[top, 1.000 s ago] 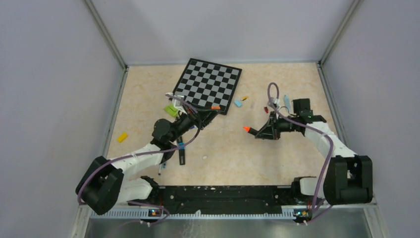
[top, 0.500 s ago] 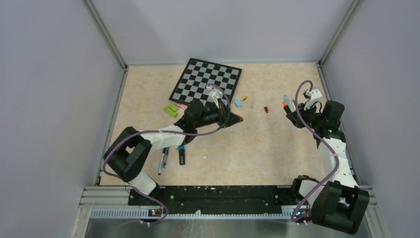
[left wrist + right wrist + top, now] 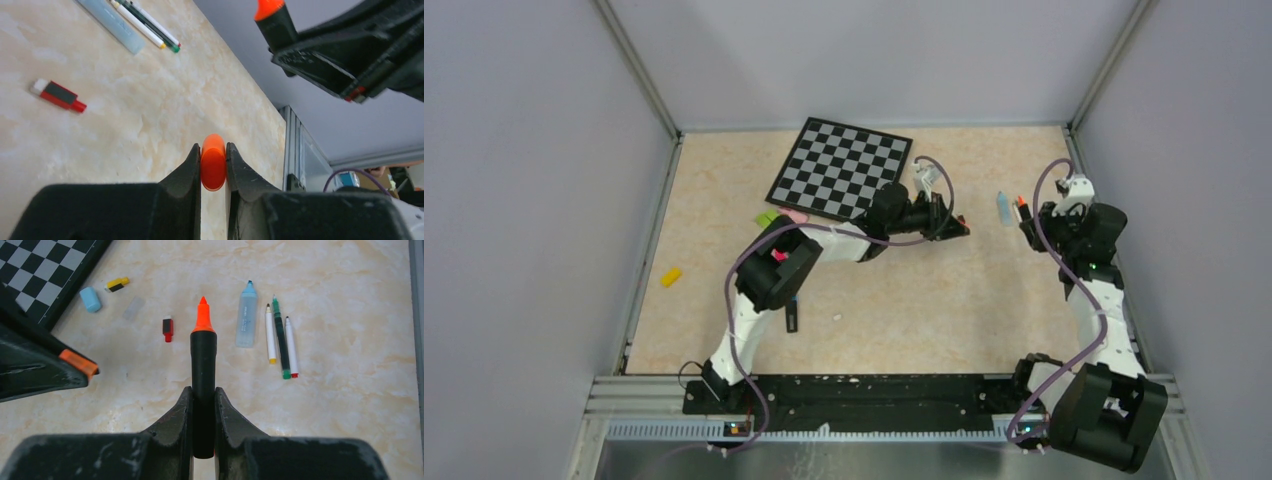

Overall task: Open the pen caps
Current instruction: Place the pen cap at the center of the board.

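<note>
Place: robot lab test cell.
Enclosure: plain pale grey wall panels [image 3: 524, 200], slanted aluminium frame posts [image 3: 639, 70], upper corners.
Surface: beige marbled tabletop [image 3: 984, 300]; black-and-grey checkered board [image 3: 839, 168], upper centre.
Equipment: black-and-white left arm [image 3: 736, 318] and right arm [image 3: 1096, 310] on a black base rail [image 3: 874, 390], bottom edge.

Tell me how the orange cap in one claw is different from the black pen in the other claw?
The orange cap is short and stubby; the black pen is long and slim. The cap is orange all over; the pen is black with an orange tip. The left claw pinches the cap; the right claw pinches the pen. Both are gripped firmly.
</note>
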Motion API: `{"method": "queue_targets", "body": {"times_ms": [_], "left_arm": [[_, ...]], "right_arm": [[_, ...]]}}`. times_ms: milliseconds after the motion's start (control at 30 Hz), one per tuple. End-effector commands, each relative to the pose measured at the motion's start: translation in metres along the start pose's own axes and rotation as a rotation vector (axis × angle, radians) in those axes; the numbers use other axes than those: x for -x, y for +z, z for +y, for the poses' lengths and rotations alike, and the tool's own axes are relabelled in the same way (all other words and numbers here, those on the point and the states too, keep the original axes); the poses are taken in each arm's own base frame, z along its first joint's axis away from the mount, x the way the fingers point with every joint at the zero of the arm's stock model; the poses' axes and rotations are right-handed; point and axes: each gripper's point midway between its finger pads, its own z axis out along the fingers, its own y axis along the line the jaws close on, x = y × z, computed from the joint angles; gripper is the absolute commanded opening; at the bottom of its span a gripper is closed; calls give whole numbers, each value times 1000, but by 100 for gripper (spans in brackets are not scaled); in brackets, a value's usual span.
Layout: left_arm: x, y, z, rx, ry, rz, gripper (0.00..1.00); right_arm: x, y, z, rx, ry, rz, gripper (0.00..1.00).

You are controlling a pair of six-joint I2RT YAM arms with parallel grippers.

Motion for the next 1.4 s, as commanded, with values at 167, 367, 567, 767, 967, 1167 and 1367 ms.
{"method": "queue_targets", "body": {"times_ms": [167, 367, 567, 767, 967, 1167, 1367], "left_arm": [[36, 74, 21, -73, -64, -132, 9], [40, 109, 51, 39, -61, -179, 13], [31, 116, 87, 273, -20, -175, 13], [29, 116, 102, 409, 60, -164, 14], [25, 116, 112, 456, 80, -138, 15], [22, 108, 122, 522, 90, -113, 17], [25, 101, 125, 571, 118, -102, 23]], "right_arm": [[15, -1, -16, -76, 33, -55, 0], [17, -2, -16, -76, 40, -61, 0], [18, -2, -14, -63, 45, -63, 0], [19, -3, -12, -54, 46, -66, 0], [20, -3, -12, -52, 45, -67, 0], [21, -3, -11, -51, 42, -69, 0], [20, -3, -11, -49, 42, -68, 0]]}}
